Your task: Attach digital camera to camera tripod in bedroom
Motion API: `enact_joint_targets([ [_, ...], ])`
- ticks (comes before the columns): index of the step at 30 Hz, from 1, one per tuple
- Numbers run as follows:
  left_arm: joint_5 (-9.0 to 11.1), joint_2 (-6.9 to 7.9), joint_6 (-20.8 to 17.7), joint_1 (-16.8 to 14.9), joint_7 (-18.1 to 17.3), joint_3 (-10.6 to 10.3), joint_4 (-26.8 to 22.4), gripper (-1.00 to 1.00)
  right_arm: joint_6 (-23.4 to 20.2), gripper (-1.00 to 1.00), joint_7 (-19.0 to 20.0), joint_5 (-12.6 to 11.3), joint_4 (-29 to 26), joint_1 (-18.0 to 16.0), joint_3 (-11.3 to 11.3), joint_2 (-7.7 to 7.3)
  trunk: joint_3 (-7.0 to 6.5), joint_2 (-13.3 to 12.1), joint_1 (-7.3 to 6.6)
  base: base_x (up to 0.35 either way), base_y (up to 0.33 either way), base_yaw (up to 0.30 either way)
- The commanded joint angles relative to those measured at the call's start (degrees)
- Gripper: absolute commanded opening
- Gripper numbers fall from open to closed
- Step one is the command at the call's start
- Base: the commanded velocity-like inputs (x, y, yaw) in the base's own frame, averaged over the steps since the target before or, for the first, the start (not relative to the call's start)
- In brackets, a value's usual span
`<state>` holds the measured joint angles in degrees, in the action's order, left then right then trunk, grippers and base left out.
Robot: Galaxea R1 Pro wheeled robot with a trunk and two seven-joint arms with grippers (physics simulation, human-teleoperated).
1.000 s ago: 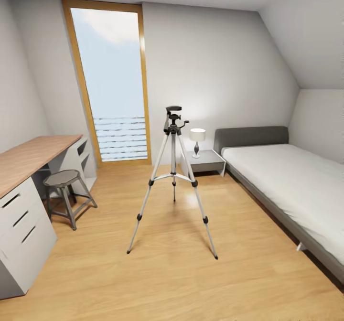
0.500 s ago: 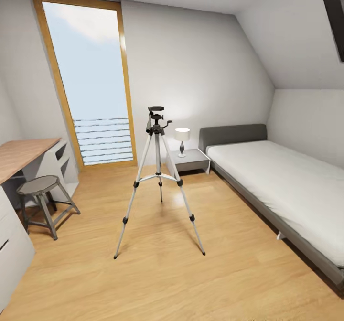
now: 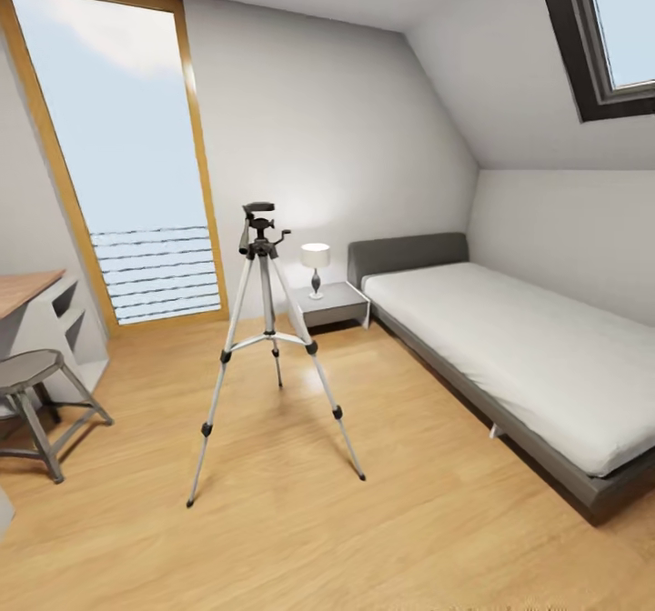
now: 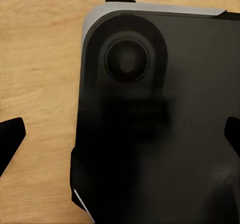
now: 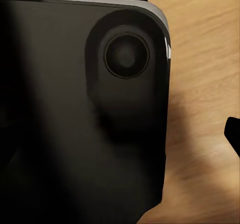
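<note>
The camera tripod (image 3: 267,338) stands left of centre in the head frame, legs spread on the wood floor (image 3: 364,538), black pan head on top with nothing mounted on it. No digital camera anywhere we can see, so finding it is the step in hand (we judge the robot is scanning the room). Outward from the tripod: a nightstand (image 3: 335,304) with a small lamp (image 3: 316,267) just behind it, the bed (image 3: 509,356) along the right side, the tall window (image 3: 114,156) at upper left, the stool (image 3: 36,393) and a desk corner at the left edge. To do this well we should sweep slowly, check the desk and other surfaces, and keep the base well apart from the tripod legs. In the left wrist view the left gripper (image 4: 122,134) looks spread apart, dark tips at both edges, over the robot's black base; for the right gripper (image 5: 232,131) we see one tip and cannot tell.
</note>
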<state>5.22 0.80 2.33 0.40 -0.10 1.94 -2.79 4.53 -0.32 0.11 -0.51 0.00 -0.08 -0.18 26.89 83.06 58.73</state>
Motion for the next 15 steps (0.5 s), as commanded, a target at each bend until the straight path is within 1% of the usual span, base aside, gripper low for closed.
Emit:
enact_joint_targets([
  [1, 0.5, 0.01, 0.0, 0.0, 0.0, 0.1, -0.1, 1.00, 0.1, 1.00, 0.0, 0.0, 0.0, 0.0, 0.0, 0.00, 0.04, 0.0, 0.00, 0.000, 0.000, -0.179],
  [6, 0.6, -0.12, 0.0, 0.0, 0.0, 0.3, -0.1, 1.00, 0.1, 1.00, 0.0, 0.1, 0.0, 0.0, 0.1, -0.07, 0.04, 0.0, 0.00, 0.000, 0.000, -0.188],
  [15, 0.6, -0.17, 0.0, 0.0, 0.0, 0.2, -0.1, 1.00, 0.1, 1.00, 0.0, 0.3, 0.0, 0.0, 0.4, -0.08, 0.04, 0.0, 0.00, 0.000, 0.000, -0.237],
])
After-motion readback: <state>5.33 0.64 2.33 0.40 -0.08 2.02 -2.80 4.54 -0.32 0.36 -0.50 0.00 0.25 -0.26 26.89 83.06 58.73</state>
